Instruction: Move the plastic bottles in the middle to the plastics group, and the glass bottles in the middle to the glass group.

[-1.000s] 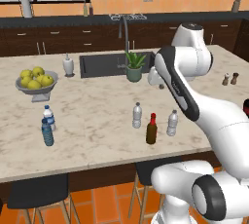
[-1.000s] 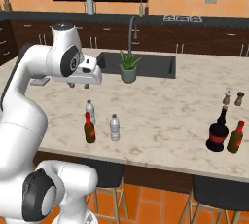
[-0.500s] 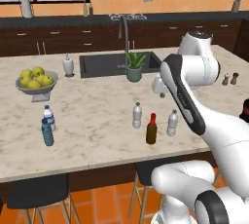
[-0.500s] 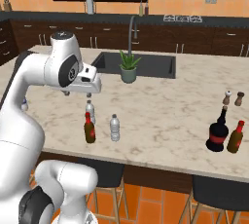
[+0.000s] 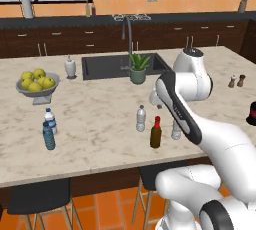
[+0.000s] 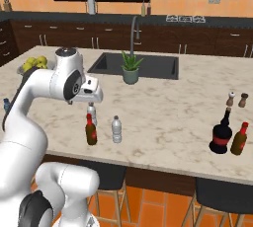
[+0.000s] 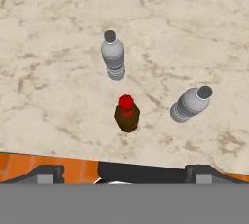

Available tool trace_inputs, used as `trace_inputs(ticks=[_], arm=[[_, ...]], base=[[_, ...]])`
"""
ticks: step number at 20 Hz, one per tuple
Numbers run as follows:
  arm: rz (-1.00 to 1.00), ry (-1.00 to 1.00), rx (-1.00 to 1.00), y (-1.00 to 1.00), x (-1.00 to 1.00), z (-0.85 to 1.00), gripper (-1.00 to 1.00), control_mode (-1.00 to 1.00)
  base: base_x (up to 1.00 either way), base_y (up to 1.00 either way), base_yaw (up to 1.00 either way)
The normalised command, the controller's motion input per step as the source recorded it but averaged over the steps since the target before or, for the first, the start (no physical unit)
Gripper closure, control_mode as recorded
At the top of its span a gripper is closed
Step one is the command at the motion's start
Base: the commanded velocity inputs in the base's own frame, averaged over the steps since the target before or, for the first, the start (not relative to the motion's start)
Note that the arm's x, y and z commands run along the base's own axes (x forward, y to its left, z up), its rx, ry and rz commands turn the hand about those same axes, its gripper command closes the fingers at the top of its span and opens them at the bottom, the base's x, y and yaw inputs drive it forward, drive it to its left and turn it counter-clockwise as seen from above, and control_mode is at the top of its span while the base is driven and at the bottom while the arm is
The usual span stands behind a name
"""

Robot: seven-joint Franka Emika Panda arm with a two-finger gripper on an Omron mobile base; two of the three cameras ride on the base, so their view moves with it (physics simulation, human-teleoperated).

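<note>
A white robot arm is reaching over a marble kitchen island. Its gripper (image 7: pixel 124 173) is hanging above the middle of the countertop (image 5: pixel 95 119), pointing down. In the hand view, the two dark fingertips (image 7: pixel 48 173) are sitting far apart near the bottom corners. The jaws are standing wide open, holding nothing and touching nothing.

Directly below the gripper, three bottles are standing upright in a loose cluster near the front edge of the island. A brown glass bottle (image 7: pixel 127 114) with a red cap is standing closest to the edge. Two clear water bottles with ribbed bodies are standing near it, apart from it and from each other: one water bottle (image 7: pixel 113 55) farther from the edge, the other water bottle (image 7: pixel 190 103) off to one side.

At the arm's left end of the island, a blue-tinted bottle (image 5: pixel 48 136) and a blue-labelled clear bottle (image 5: pixel 49 119) are standing just beside each other, near a fruit bowl (image 5: pixel 36 82). At the right end, a dark round bottle (image 6: pixel 222 133) and a red-capped brown bottle (image 6: pixel 238 139) are standing side by side.
</note>
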Motion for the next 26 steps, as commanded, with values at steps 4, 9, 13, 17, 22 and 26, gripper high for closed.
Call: trace_inputs(ticks=[4,9,13,17,22,26], arm=[[0.0,0.01,0.0,0.14,0.34,-0.45,-1.0,-1.0],[0.0,0.0,0.0,0.01,0.19,-0.4,-1.0,-1.0],[0.0,0.04,-0.01,-0.01,0.07,-0.36,-1.0,-1.0],[0.0,0.02,-0.02,0.0,0.17,-0.39,-1.0,-1.0],[0.0,0.0,-0.03,0.0,0.26,-0.29,-1.0,-1.0],[0.0,0.0,-0.03,0.0,0.23,-0.25,-1.0,-1.0]], base=[[0.0,0.0,0.0],[0.0,0.0,0.0],[0.0,0.0,0.0],[0.0,0.0,0.0],[0.0,0.0,0.0],[0.0,0.0,0.0]])
